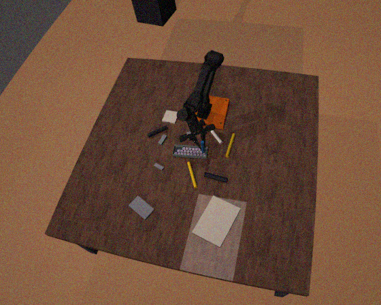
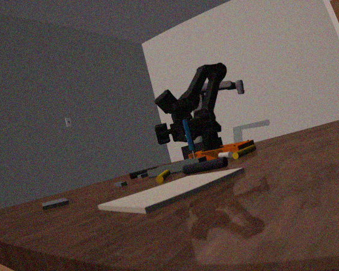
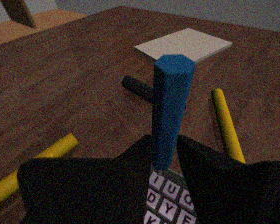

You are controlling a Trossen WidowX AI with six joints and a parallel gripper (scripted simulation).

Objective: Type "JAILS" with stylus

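The blue stylus point(image 1: 202, 146) point(image 2: 187, 136) point(image 3: 173, 105) is held nearly upright, slightly tilted. My gripper point(image 1: 200, 143) point(image 3: 163, 140) is shut on it, with a dark finger on each side. The grey keyboard point(image 1: 190, 152) point(image 2: 172, 168) with pale lettered keys lies under the gripper; part of it also shows in the wrist view point(image 3: 169, 207), where I, U, D, Y and K can be read. The stylus's thin tip points down at the right end of the keyboard in the top view. Whether it touches a key, and which one, I cannot tell; the fingers hide it in the wrist view.
Yellow rods point(image 1: 192, 175) point(image 1: 230, 145) and a black rod point(image 1: 216, 177) lie near the keyboard. A white rod point(image 1: 216, 137) and an orange plate point(image 1: 220, 112) are behind it. A pale flat panel point(image 1: 216, 221) point(image 2: 177, 192) lies farther forward. Small grey blocks point(image 1: 158, 166) point(image 1: 162, 139) are left.
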